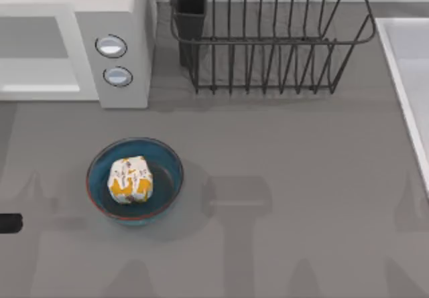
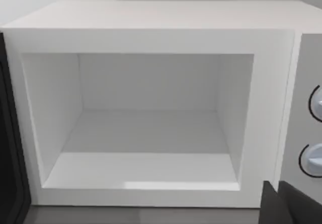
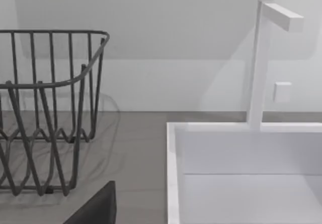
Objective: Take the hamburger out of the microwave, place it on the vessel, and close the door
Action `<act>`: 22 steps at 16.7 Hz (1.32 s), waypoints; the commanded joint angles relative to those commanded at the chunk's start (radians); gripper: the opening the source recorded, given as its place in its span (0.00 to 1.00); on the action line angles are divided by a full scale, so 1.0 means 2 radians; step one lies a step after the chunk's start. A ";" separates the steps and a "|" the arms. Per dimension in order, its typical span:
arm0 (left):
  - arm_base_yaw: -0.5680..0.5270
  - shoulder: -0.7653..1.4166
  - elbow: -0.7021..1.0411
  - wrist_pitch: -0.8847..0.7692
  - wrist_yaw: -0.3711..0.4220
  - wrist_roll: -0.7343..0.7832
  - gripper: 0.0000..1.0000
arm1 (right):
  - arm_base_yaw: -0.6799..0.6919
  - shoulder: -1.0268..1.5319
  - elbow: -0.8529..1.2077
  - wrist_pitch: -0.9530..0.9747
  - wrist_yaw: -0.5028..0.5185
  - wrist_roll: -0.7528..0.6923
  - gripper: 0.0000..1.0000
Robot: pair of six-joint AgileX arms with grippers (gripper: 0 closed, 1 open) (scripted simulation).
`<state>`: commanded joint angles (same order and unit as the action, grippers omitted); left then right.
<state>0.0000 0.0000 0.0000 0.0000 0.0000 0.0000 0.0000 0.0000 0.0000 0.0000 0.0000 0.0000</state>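
A: Top view first: where is the hamburger (image 1: 131,179)?

B: Lower left of the frame, sitting inside the vessel (image 1: 169,159), the blue bowl on the grey bench (image 1: 281,177). The microwave (image 1: 124,17) is in the upper left corner, its two knobs (image 1: 111,45) facing the bowl.

A: And the door?

B: From the left wrist view the microwave's cavity (image 2: 148,128) stands open and bare; a dark edge at the far left of that frame may be the door, but I cannot tell for sure.

A: The fingers?

B: A dark piece sits at the lower right of the left wrist view and another at the bottom of the right wrist view; whether either pair is spread or pressed together I cannot tell.

A: Anything else?

B: A black dish rack (image 1: 268,37) at upper centre, and a white sink (image 3: 241,173) with its faucet (image 3: 261,58) in the right wrist view.
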 joint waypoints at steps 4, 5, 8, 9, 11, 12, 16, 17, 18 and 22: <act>0.000 0.000 0.000 0.000 0.000 0.000 0.00 | 0.000 0.000 0.000 0.000 0.000 0.000 1.00; 0.000 0.000 0.000 0.000 0.000 0.000 0.00 | 0.000 0.000 0.000 0.000 0.000 0.000 1.00; 0.000 0.000 0.000 0.000 0.000 0.000 0.00 | 0.000 0.000 0.000 0.000 0.000 0.000 1.00; 0.002 0.001 0.001 0.000 0.002 0.000 0.00 | 0.000 0.000 0.000 0.000 0.000 0.000 1.00; 0.021 0.005 0.008 -0.004 0.021 0.000 0.00 | 0.000 0.000 0.000 0.000 0.000 0.000 1.00; 0.038 0.008 0.014 -0.006 0.038 0.000 0.00 | 0.000 0.000 0.000 0.000 0.000 0.000 1.00; 0.118 0.021 0.037 -0.016 0.118 0.000 0.00 | 0.000 0.000 0.000 0.000 0.000 0.000 1.00; 0.132 0.023 0.041 -0.018 0.132 0.000 0.00 | 0.000 0.000 0.000 0.000 0.000 0.000 1.00; 0.143 0.025 0.045 -0.020 0.143 0.000 0.00 | 0.000 0.000 0.000 0.000 0.000 0.000 1.00; 0.151 0.026 0.047 -0.021 0.151 0.001 0.00 | 0.000 0.000 0.000 0.000 0.000 0.000 1.00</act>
<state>0.3011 0.0528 0.0947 -0.0423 0.3013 0.0010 0.0000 0.0000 0.0000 0.0000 0.0000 0.0000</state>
